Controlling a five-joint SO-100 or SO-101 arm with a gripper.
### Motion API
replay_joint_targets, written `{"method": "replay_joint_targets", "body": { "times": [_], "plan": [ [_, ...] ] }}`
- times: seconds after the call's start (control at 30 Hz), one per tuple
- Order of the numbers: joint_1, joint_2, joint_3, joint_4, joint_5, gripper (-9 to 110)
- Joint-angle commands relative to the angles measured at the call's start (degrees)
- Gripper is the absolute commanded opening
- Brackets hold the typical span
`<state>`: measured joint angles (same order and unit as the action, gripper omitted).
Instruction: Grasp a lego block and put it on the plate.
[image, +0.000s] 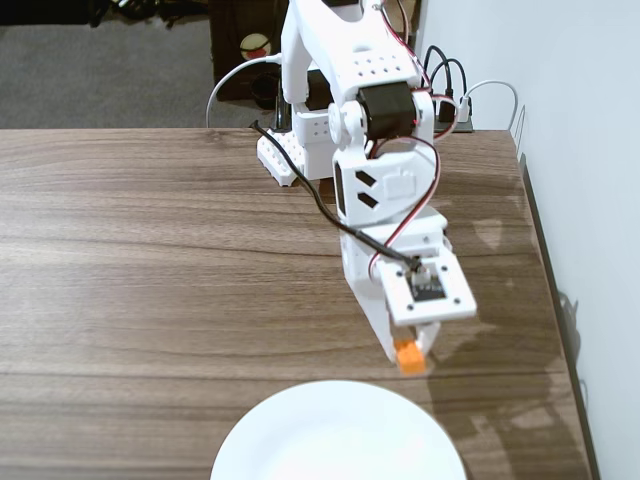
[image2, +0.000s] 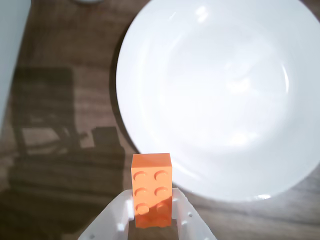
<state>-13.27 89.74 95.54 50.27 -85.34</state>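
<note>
My white gripper (image: 412, 352) is shut on the orange lego block (image: 409, 356) and holds it above the table, just beyond the far right rim of the white plate (image: 300, 445). In the wrist view the lego block (image2: 151, 187) stands between my two white fingers (image2: 116, 217), studs facing the camera, its far end at the edge of the plate (image2: 220, 85), which fills the upper right. The plate holds nothing. My gripper (image2: 152, 212) enters that view from the bottom edge.
The wooden table (image: 150, 260) ends at its right edge (image: 555, 300) beside a white wall. The arm's base (image: 300, 150) and cables stand at the table's far edge. The arm's shadow lies on the wood (image2: 60, 150) right of the plate.
</note>
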Motion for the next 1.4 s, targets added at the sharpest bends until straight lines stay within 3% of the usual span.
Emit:
{"method": "replay_joint_targets", "body": {
  "times": [0.0,0.43,1.37],
  "plan": [
    [0.7,-2.0,-5.4,-1.1,2.3,5],
    [5.7,-14.2,-17.1,0.7,6.8,5],
    [7.8,-23.2,-21.6,2.8,9.5,5]
  ]
}}
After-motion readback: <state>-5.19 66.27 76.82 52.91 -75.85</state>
